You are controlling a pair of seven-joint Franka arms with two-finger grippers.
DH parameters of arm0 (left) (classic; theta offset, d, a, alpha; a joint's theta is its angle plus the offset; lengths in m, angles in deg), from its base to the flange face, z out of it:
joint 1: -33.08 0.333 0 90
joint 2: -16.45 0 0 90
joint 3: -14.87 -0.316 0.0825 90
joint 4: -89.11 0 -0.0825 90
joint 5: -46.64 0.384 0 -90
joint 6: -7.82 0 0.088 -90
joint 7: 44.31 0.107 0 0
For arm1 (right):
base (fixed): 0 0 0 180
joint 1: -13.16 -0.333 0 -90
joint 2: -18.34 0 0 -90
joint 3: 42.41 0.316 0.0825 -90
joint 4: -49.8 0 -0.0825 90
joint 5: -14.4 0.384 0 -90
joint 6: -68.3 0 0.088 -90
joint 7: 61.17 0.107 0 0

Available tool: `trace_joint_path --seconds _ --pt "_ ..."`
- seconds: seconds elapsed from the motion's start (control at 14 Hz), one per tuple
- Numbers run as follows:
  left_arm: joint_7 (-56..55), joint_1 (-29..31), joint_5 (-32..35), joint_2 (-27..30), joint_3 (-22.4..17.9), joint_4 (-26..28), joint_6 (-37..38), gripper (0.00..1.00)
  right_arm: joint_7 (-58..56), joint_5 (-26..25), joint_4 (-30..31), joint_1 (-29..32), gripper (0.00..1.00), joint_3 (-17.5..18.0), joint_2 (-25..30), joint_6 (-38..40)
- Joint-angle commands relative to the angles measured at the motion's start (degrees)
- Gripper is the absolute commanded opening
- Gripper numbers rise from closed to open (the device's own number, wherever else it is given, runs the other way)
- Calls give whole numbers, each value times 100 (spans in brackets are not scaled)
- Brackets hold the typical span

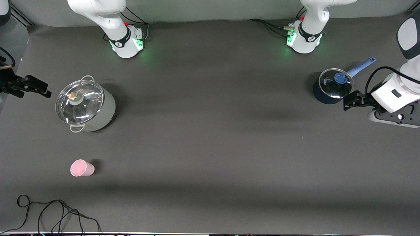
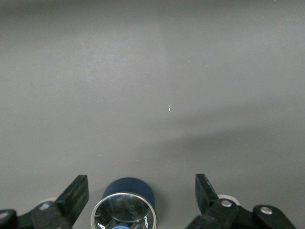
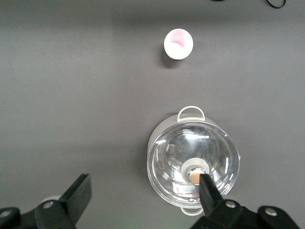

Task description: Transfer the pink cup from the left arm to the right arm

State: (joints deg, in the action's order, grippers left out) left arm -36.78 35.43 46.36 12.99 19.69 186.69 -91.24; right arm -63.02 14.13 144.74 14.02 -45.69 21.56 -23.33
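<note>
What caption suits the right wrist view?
Open right end effector over a glass-lidded pale pot, small pink plastic cup upright nearby.

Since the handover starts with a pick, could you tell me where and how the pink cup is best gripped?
The pink cup stands upright, mouth up, apart from the lidded pot. Coming from above, with one finger on either side of the tapered wall just below the rim, looks best, since nothing crowds it.
</note>
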Motion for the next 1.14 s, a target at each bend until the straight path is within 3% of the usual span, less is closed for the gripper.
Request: trace_joint_path --seconds 0.0,1.07 --pt "83 55 -25 3 -7 -29 194 100 -69 -52 -20 -76 100 21 108 127" --pt "74 37 -34 3 2 -38 291 100 -95 -34 -11 -95 100 21 56 268"
